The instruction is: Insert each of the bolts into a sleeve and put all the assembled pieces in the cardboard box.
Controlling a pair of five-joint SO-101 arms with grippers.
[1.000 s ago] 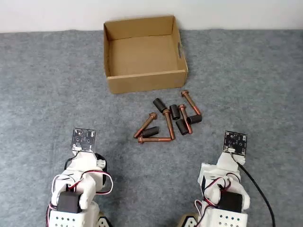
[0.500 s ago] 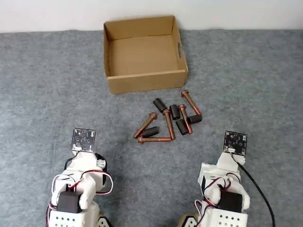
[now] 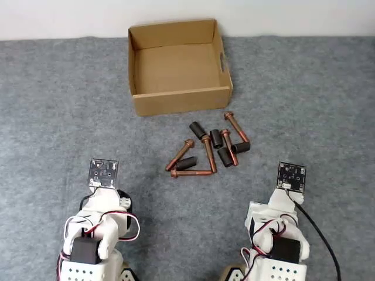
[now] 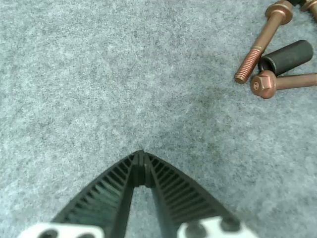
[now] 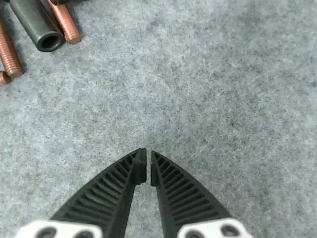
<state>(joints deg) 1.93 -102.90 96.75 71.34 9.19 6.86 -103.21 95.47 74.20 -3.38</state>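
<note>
**Both jaws pressed together over the counter**

Your left jaws are pressed together at the tips, just above the grey counter [image 3: 64,111]. Your right jaws are closed too, with only a hairline slit between the tips. Both arms sit at the counter's near edge, the left arm [image 3: 99,222] toward the left corner and the right arm [image 3: 275,228] toward the right.

Beyond the jaws, at mid-counter, five copper bolts [image 3: 208,153] and five black sleeves [image 3: 186,163] lie jumbled together. The cardboard box [image 3: 179,100] stands open-topped at the middle of the far edge, just past the heap.
</note>
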